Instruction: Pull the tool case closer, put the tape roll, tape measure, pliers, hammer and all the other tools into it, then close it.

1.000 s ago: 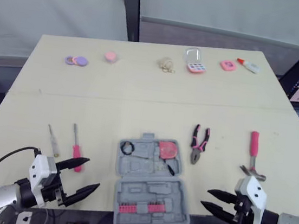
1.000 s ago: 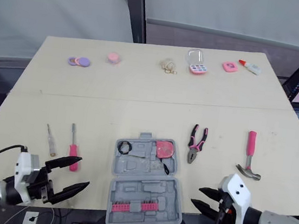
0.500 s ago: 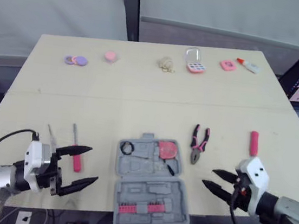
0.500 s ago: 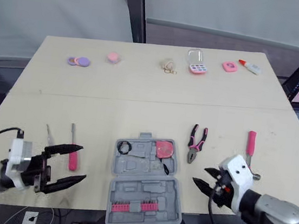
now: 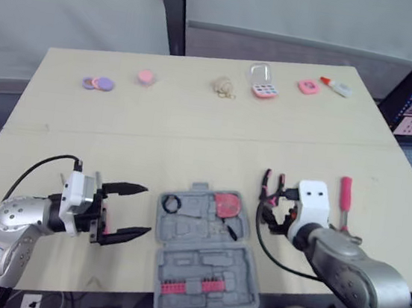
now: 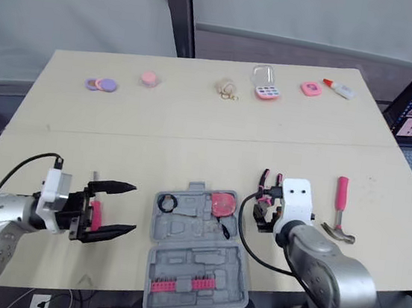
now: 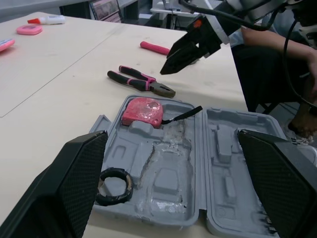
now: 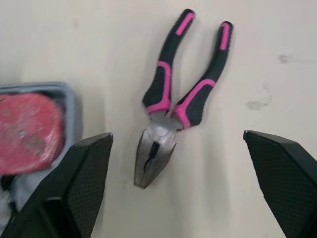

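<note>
In the head view, the right claw (image 6: pixel 263 206) is hanging just over the table with its two fingers spread wide and nothing between them. It is sitting directly above the pliers (image 6: pixel 265 179), whose pink-and-black handles are poking out beyond its tips. The hammer (image 6: pixel 340 200) is lying well apart on its outer side, and the open tool case (image 6: pixel 196 262) is sitting near on its inner side. The left claw (image 6: pixel 134 207) is also gaping wide and carrying nothing. It is pointing at the case just ahead of it, with a red screwdriver (image 6: pixel 95 214) lying beneath it.

In the left wrist view, the case is stretching across the gap ahead of the left claw's fingers (image 7: pixel 74 178). The tape measure (image 7: pixel 142 110) and tape roll (image 7: pixel 114 184) are already resting in its moulded pockets. Beyond the case, the right claw's tips are hovering above the pliers.

In the right wrist view, the pliers are lying flat, centred between the right claw's open fingers. The steel nose is pointing back toward the claw and the handles are splaying away from it. The tape measure is showing close beside one finger.

The pliers are probably stiff and head-heavy, and their rubbery sleeves should be giving good grip. The safest hold looks to be across both handles just behind the pivot. Pinching farther out would likely be swinging the splayed handles shut and shifting the tool.
</note>
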Tool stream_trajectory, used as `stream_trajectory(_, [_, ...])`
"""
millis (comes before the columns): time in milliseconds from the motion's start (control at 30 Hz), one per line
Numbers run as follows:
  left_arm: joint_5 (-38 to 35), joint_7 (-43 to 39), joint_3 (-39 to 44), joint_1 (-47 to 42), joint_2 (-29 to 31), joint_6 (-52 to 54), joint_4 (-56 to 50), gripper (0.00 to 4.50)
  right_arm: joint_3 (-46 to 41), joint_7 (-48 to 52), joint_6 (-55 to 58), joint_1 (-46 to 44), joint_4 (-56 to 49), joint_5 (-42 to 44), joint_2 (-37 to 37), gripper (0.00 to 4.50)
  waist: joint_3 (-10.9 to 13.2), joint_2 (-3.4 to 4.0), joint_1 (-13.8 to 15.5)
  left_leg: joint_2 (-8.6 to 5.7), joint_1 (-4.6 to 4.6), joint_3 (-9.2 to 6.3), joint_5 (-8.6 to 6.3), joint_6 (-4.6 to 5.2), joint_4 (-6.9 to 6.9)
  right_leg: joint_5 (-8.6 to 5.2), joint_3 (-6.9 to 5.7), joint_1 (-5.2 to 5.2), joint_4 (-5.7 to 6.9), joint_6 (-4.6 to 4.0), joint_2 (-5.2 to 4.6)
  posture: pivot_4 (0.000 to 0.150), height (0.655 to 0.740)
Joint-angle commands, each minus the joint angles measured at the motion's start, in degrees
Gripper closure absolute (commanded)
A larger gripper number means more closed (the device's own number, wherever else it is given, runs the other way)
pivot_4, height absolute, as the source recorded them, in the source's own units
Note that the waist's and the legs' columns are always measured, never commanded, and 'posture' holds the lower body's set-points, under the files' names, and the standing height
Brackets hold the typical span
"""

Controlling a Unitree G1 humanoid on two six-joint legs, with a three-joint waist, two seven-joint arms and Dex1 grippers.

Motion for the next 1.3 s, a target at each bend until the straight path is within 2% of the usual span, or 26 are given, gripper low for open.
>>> stream_trajectory(33, [0.4,0.9,-0.3,0.1,-0.8,-0.8,-2.0,0.0,-2.8,-2.9,-0.2,-1.7,3.0,-4.2,3.0,0.03,0.0,0.0,-0.4,0.0,-0.01,0.05,0.0,0.0,-0.01,0.0,0.0,-0.05,0.07,-0.01,-0.01,0.15,0.74])
stream_trajectory(333, [0.9,2.8,0.0,1.8,-1.7,-0.9,-3.7,0.0,-4.3,-2.4,-0.4,-5.8,6.5,-8.5,10.4,0.03,0.0,0.02,-1.5,0.04,0.0,0.09,0.0,0.0,-0.07,-0.01,-0.01,-0.2,0.2,-0.03,0.0,0.15,0.74])
stream_trajectory(533, [1.0,4.4,-0.4,2.6,-2.5,-0.8,-5.3,0.0,-3.6,-2.0,-1.1,-7.0,8.6,-10.3,12.6,0.03,0.0,0.03,-1.4,0.03,-0.02,0.09,0.0,0.0,-0.03,-0.01,0.0,-0.18,0.19,-0.03,-0.01,0.15,0.74])
stream_trajectory(1033, [1.4,6.1,-0.7,3.3,-3.1,-0.6,-6.4,0.0,1.7,-2.0,-7.0,-7.1,17.5,-13.4,13.0,0.03,0.0,0.04,-1.7,0.03,-0.01,0.1,0.0,-0.01,-0.05,-0.01,0.01,-0.2,0.22,-0.03,0.0,0.15,0.74])
stream_trajectory(1300, [1.3,6.5,-0.9,4.0,-3.1,-0.7,-6.8,0.0,2.5,-1.7,-4.8,-5.8,15.8,-15.6,12.5,0.03,0.0,0.04,-1.7,0.03,0.0,0.08,0.0,0.0,-0.05,-0.01,0.01,-0.19,0.22,-0.03,-0.01,0.15,0.74])
